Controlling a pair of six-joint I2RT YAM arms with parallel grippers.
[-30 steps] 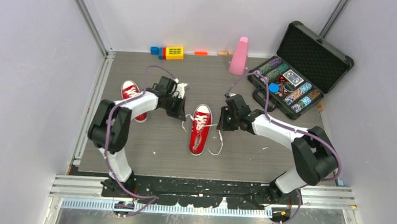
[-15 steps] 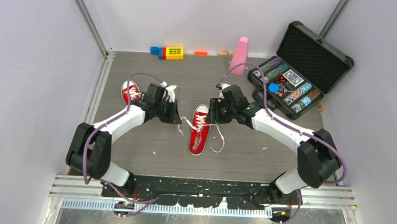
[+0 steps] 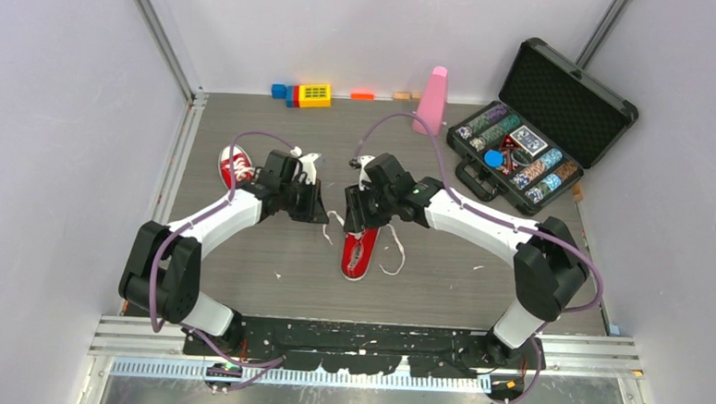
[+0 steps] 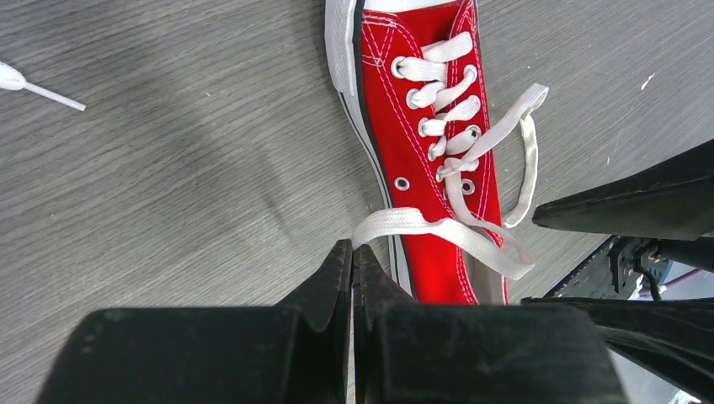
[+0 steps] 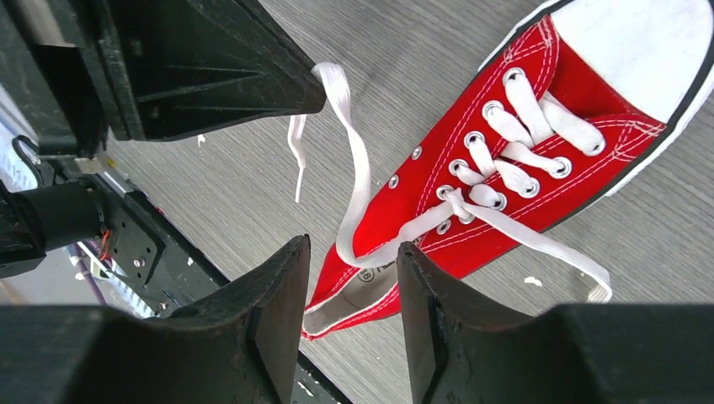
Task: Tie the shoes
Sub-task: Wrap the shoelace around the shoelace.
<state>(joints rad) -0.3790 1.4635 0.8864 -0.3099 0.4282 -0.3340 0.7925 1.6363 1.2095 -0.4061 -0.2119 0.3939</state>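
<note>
Shoe (image 3: 358, 256) now beneath right claw (image 5: 352, 246) (jaws apart), lace (image 4: 421, 220) in left claw (image 4: 354, 248)

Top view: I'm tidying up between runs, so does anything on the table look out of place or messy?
Yes. The middle shoe lies untied, its lace trailing loose over the table. The other shoe sits well apart at the left. A few small white scraps dot the boards.
</note>
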